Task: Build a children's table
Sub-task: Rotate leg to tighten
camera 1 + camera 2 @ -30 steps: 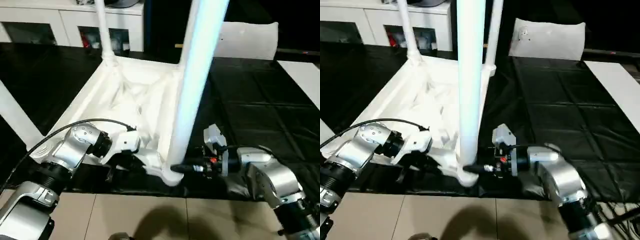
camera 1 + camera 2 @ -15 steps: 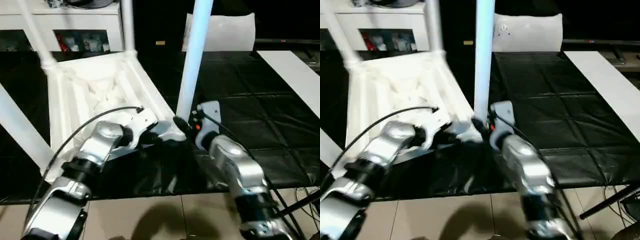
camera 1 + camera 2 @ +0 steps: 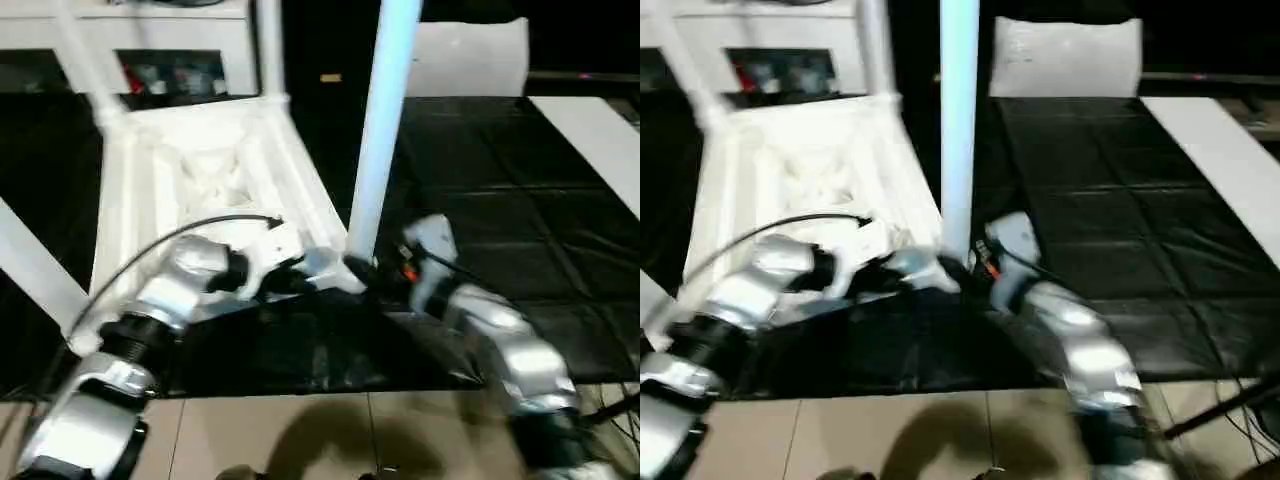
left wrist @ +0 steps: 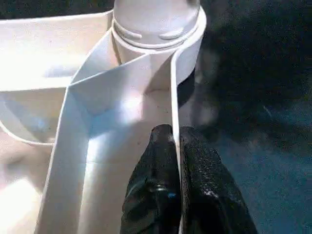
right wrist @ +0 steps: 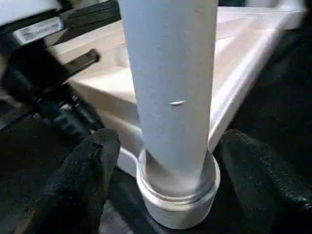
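Observation:
The children's table lies upside down on the black cloth, its white tabletop (image 3: 200,170) ribbed side up. The nearest leg (image 3: 378,130) stands upright in the near right corner socket (image 5: 178,195). Two more legs (image 3: 85,60) (image 3: 268,45) rise from the far corners, and a fourth white tube (image 3: 30,255) slants across the far left. My left gripper (image 4: 173,134) is shut on the tabletop's thin rim wall (image 4: 173,87) just beside that socket. My right gripper (image 5: 168,146) is open, one finger (image 5: 92,161) on each side of the leg's base, with a gap to the tube.
A black cloth (image 3: 500,200) covers the work surface, ending at a tiled floor (image 3: 300,440) near me. A white cabinet (image 3: 150,30) and a white panel (image 3: 470,55) stand at the back. A flat white board strip (image 3: 590,130) lies at the right.
My right gripper's fingers have spread apart from the base of the near leg, which stays upright. The camera has shifted. The left gripper keeps its pinch on the rim.

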